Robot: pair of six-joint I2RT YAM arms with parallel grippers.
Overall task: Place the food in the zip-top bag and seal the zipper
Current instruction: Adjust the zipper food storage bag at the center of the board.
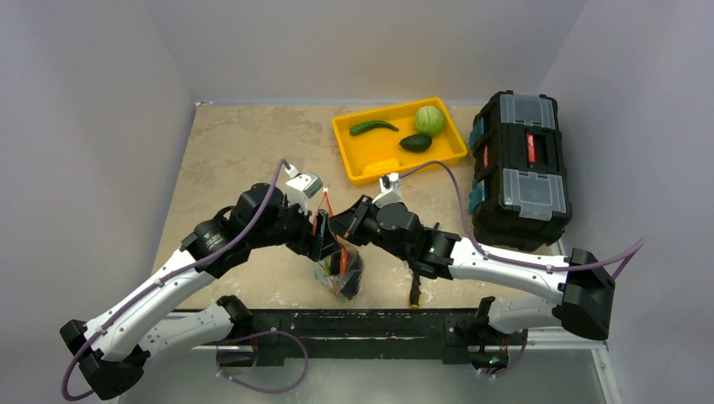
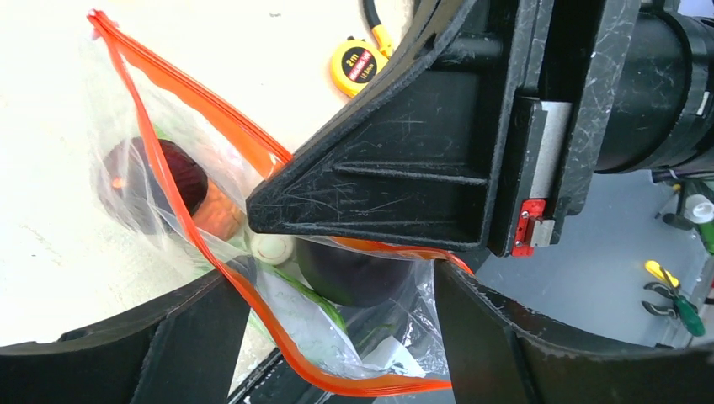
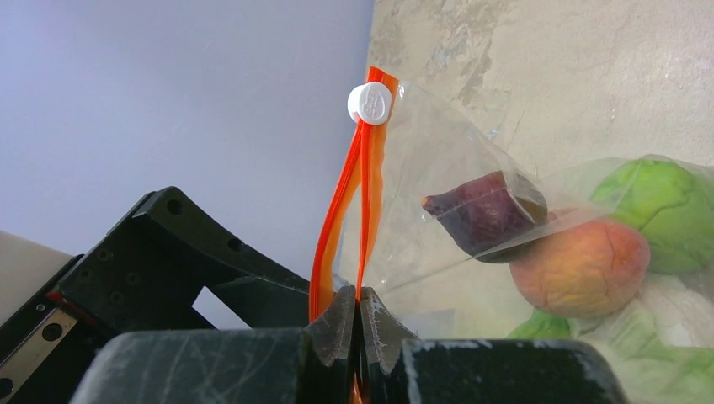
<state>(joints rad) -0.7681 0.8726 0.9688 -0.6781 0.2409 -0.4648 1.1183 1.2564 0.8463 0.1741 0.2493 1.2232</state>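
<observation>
One clear zip-top bag [image 3: 438, 160] gapes; right fingers [image 3: 337, 318] clamp its zipper [image 3: 335, 220], left fingers [image 2: 189, 341] spread.

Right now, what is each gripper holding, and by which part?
The right gripper pinches the clear crinkly plastic bag by its orange-red zipper strip, partway along the strip. The left gripper holds nothing.
</observation>
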